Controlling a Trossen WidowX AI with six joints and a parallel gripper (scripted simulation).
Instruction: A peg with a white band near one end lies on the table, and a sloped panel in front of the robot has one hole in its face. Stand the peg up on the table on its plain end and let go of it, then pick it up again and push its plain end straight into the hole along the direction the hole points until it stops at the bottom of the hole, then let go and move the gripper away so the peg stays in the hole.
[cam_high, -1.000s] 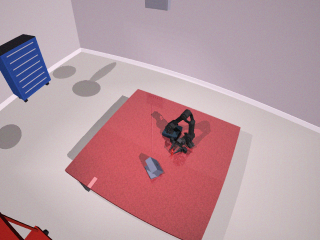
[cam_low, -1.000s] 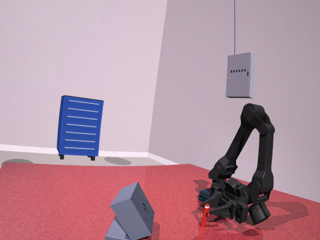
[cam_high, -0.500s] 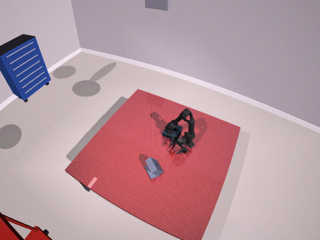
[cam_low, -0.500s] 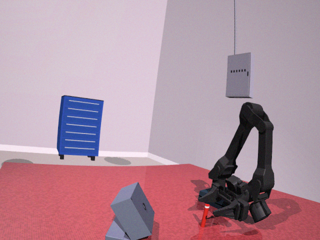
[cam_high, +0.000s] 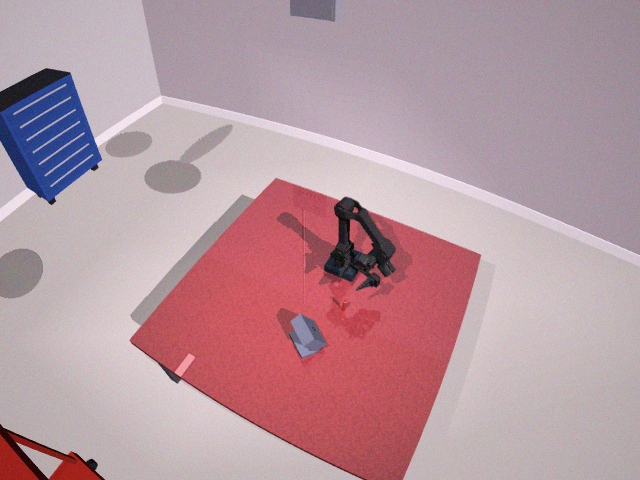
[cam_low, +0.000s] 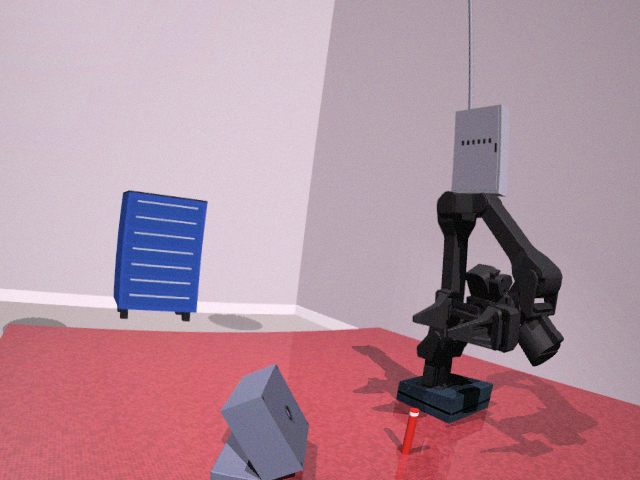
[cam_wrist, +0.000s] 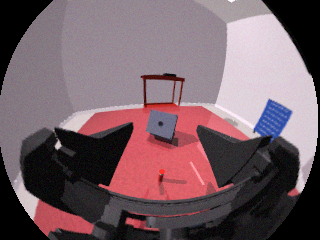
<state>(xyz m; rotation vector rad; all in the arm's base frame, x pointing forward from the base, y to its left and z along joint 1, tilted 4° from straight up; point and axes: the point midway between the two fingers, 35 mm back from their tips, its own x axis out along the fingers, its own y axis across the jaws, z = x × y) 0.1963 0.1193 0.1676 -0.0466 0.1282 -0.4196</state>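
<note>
The red peg (cam_high: 344, 305) (cam_low: 409, 434) (cam_wrist: 161, 176) stands upright on the red table top, its white band (cam_low: 414, 413) at the upper end. Nothing touches it. My gripper (cam_low: 431, 325) (cam_wrist: 166, 127) is open wide and empty. It is raised above the table, drawn back from the peg toward the arm's base. The grey sloped panel (cam_high: 309, 333) (cam_low: 279, 434) (cam_wrist: 170, 122) stands on the table beyond the peg from the gripper. Its hole (cam_high: 313, 328) (cam_low: 288, 411) (cam_wrist: 160, 123) is dark, with no peg in it.
The arm's dark blue base (cam_high: 338, 269) (cam_low: 444, 397) is close behind the peg. A pale pink strip (cam_high: 185, 364) lies at the edge of the table (cam_high: 248, 382). A blue cabinet (cam_high: 56, 136) (cam_low: 161, 253) (cam_wrist: 273, 119) stands on the floor, away from the table.
</note>
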